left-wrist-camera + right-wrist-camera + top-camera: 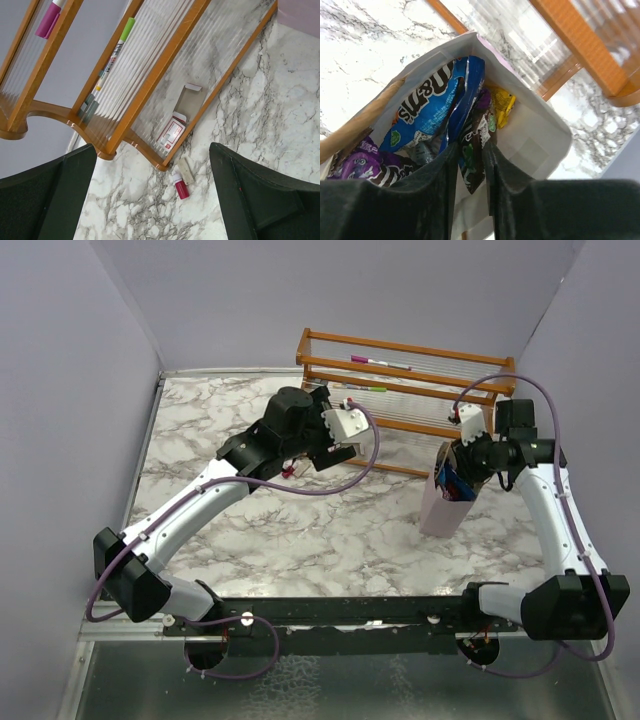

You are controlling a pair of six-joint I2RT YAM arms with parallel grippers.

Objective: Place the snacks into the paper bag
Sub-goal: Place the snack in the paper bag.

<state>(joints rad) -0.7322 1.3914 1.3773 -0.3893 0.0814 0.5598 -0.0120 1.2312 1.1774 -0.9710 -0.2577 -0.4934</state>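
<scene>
The paper bag [440,512] is seen standing upright at the right of the overhead view, on the marble table [330,530], just in front of the right end of the wooden rack [400,370]. Its mouth is open.

The right gripper [471,147] is positioned directly over the bag's mouth. In its wrist view the fingers [435,185] are found close together, with a dark brown packet [472,167] hanging between them inside the bag. Whether the packet is pinched or only lies between them cannot be told.

Further snacks are noted inside the bag: a blue packet [427,107] at the centre left of that view, a purple packet [357,162] at the lower left and a yellow packet [502,107] against the far wall.

The left gripper [152,145] is held above the table near the middle of the overhead view, close to the rack's left end. Its fingers [55,195] are spread wide and nothing is held between them.

In the left wrist view a green marker [120,47] and a pink marker [49,19] are recorded on the rack's clear shelves. A small card box [172,134] lies on the lowest shelf. A tiny red cylinder [181,189] lies on the table just outside the rack's foot.
</scene>
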